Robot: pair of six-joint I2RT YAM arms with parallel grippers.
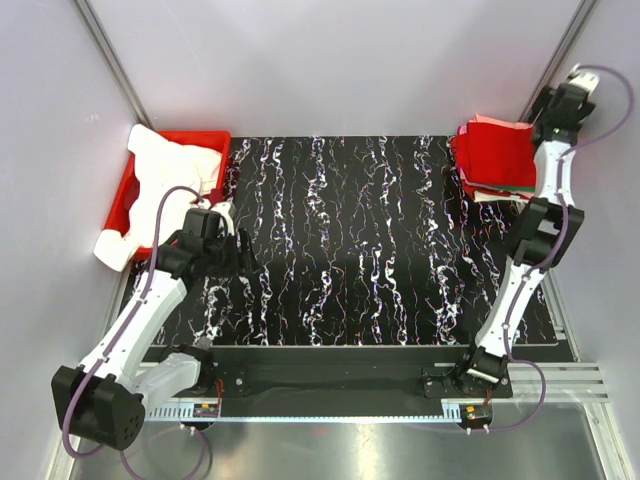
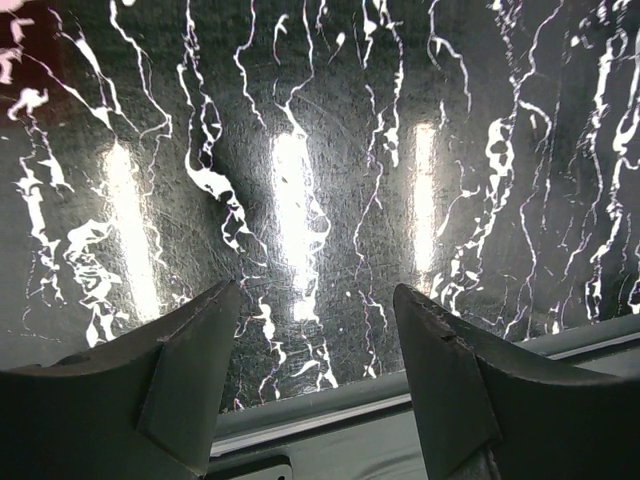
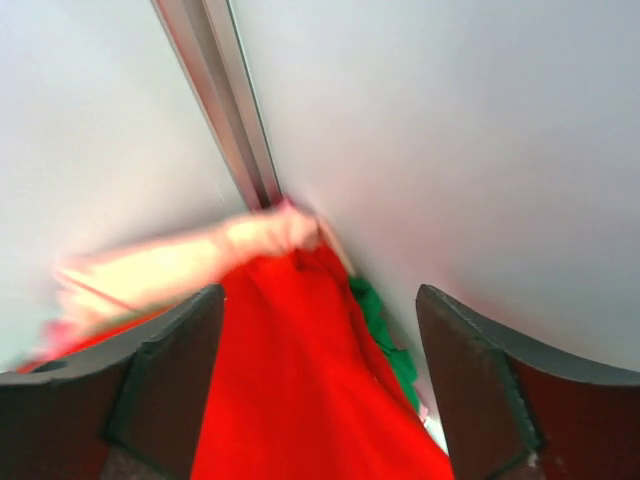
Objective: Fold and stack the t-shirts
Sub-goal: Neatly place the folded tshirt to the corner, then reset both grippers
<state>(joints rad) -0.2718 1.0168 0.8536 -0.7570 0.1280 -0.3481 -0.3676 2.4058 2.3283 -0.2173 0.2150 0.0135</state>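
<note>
A stack of folded t-shirts sits at the back right corner, with the bright red t-shirt (image 1: 497, 155) on top and pink, green and white edges showing under it. My right gripper (image 1: 548, 108) hovers open over the stack's far right edge. In the right wrist view the gripper (image 3: 320, 292) is wide open above the red t-shirt (image 3: 300, 400), with a pale pink cloth (image 3: 180, 265) and a green t-shirt edge (image 3: 385, 335) beside it. A white t-shirt (image 1: 170, 170) hangs over the red bin. My left gripper (image 1: 228, 222) (image 2: 316, 290) is open and empty over the mat.
The rigid red bin (image 1: 205, 136) stands at the back left, next to the left gripper. A black marbled mat (image 1: 350, 240) (image 2: 300, 150) covers the table. Grey walls and a metal corner post (image 3: 235, 110) close in behind the stack.
</note>
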